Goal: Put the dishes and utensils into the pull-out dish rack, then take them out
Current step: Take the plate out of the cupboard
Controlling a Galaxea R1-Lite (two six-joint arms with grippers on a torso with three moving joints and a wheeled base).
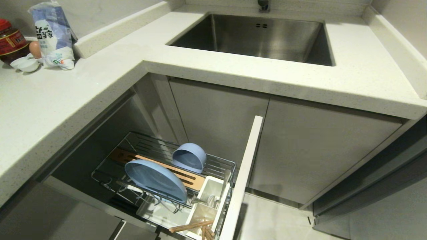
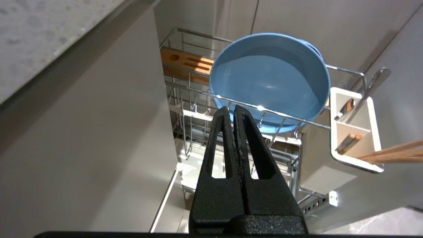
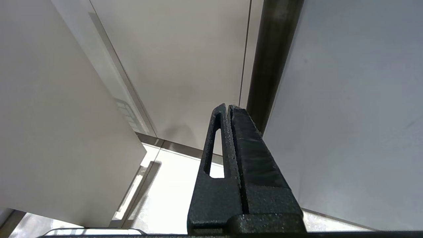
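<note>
Dishes stand loaded in the pull-out dish rack, which is drawn out of the cabinet under the pale stone bench, at about seven o'clock in the head view; the oval light-blue plate stands on edge behind the rack's front wire rail, leaning against the slotted wooden bar; the deep blue bowl sits tipped on its side at the plate's one o'clock, on the far side of that bar; the white utensil caddy sits at the plate's four o'clock, just inside the pale cabinet front; the silver spoon stands in its farther compartment, handle up, and the wooden chopsticks lean out of the nearer one; the steel sink lies in the bench at twelve o'clock; a salt bag, a dark jar, an egg and small white saucers cluster at ten o'clock; the left gripper hangs above the rack's front rail before the plate, its fingers pressed fully together and holding nothing; the right gripper points at the plain cabinet doors, fingers likewise pressed together and empty.
</note>
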